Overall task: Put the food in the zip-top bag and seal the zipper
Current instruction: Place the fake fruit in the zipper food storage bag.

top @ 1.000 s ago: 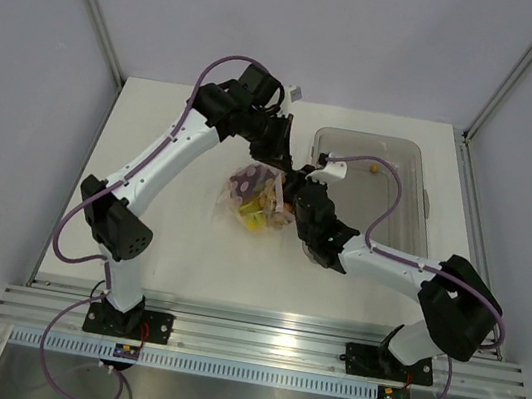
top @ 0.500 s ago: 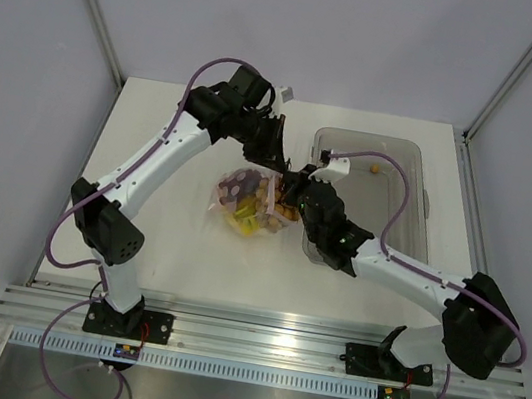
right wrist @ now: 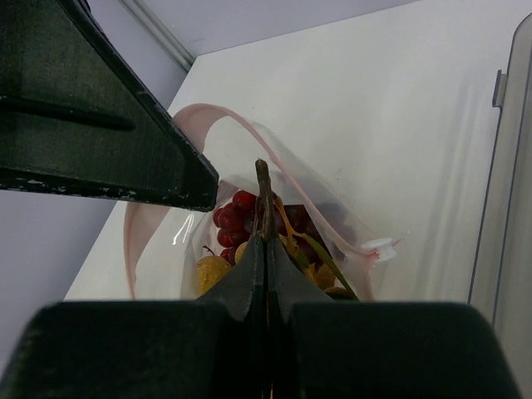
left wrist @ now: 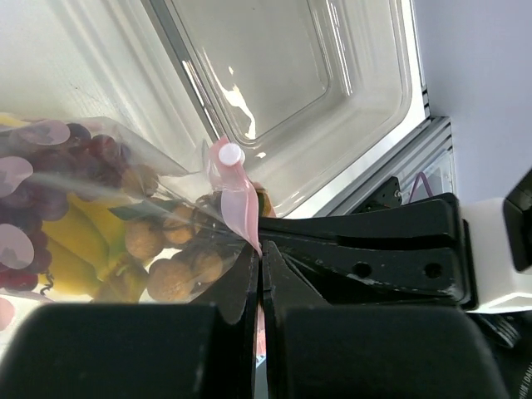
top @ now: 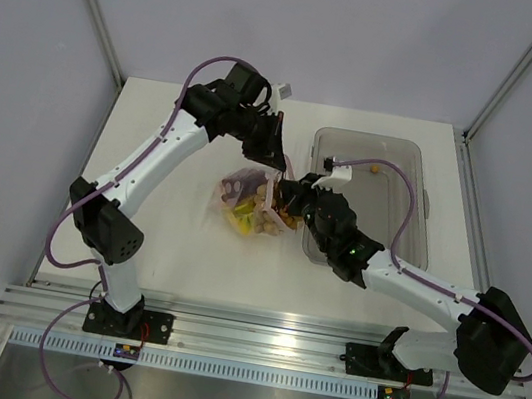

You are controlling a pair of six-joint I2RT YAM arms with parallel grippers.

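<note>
The zip-top bag [top: 244,199] lies mid-table, partly lifted, with the food inside. In the left wrist view I see dark red grapes [left wrist: 83,158], yellow bananas [left wrist: 71,245] and tan round fruits [left wrist: 170,270] through the plastic. My left gripper [left wrist: 262,249] [top: 274,160] is shut on the pink zipper [left wrist: 237,195] just below its white slider [left wrist: 229,154]. My right gripper [right wrist: 264,237] [top: 285,195] is shut on a thin brown stem [right wrist: 263,187] of the round fruit cluster, sticking out of the bag's open mouth. The pink zipper [right wrist: 249,133] arches around it, and grapes [right wrist: 237,212] lie below.
A rigid clear tray [top: 418,198] stands right of the bag, with one small orange fruit [top: 376,167] at its far end. Its rim [right wrist: 505,166] shows at the right of the right wrist view. The two grippers are close together over the bag's mouth.
The right arm has swung its elbow out to the right while its gripper stays over the bag's mouth. The left gripper has barely moved, holding the bag edge. Both stay shut.
</note>
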